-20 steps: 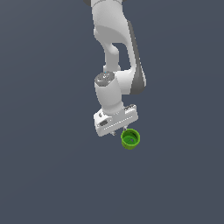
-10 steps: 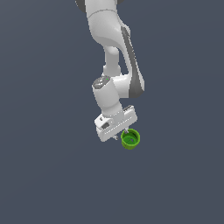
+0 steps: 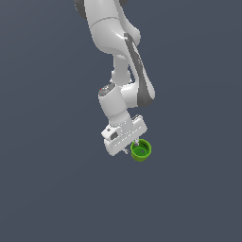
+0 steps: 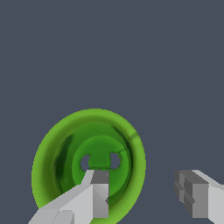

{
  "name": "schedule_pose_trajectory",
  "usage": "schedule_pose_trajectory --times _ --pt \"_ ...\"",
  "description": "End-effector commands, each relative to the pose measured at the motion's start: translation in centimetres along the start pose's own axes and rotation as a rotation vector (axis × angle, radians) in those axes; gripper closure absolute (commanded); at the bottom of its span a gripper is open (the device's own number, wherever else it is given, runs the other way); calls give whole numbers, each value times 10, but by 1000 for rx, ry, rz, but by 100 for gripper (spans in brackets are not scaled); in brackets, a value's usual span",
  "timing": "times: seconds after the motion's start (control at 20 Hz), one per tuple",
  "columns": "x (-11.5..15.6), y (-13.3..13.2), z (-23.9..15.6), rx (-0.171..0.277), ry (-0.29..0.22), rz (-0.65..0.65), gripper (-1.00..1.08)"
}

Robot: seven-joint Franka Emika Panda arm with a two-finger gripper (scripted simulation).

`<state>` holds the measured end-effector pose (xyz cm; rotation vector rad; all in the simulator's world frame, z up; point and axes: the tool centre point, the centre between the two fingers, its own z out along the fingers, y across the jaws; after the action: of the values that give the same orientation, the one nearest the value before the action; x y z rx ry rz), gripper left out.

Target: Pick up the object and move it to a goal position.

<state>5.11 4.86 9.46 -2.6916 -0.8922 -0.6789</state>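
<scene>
The small bright green round cup (image 3: 141, 151) stands upright on the dark grey floor, its darker inside facing up. My white gripper (image 3: 132, 146) is right above it, on the exterior view's left of its middle. In the wrist view the cup (image 4: 57, 148) is close below. The gripper (image 4: 146, 189) is open: one finger (image 4: 99, 189) is over the cup's inside and the other finger (image 4: 194, 192) is outside the rim, so the jaws straddle one wall. I cannot tell whether the fingers touch the cup.
The plain dark grey floor (image 3: 52, 189) spreads all around the cup. The white arm (image 3: 116, 56) rises above the gripper toward the top of the exterior view. No other objects show.
The gripper has come down toward the cup over the last second. The cup has not moved.
</scene>
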Motion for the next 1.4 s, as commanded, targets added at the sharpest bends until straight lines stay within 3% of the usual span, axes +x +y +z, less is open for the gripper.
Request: schedule_pose_trajectory --times 0.0,0.35,1.25,1.3,1.35 --pt "2 1 0 -5 21 -19 -20" --pt "4 3 0 -15 49 -43 -20" --pt "5 3 30 -15 50 -44 -20" --pt "5 3 30 -15 50 -44 108" --pt "5 3 30 -15 50 -44 108"
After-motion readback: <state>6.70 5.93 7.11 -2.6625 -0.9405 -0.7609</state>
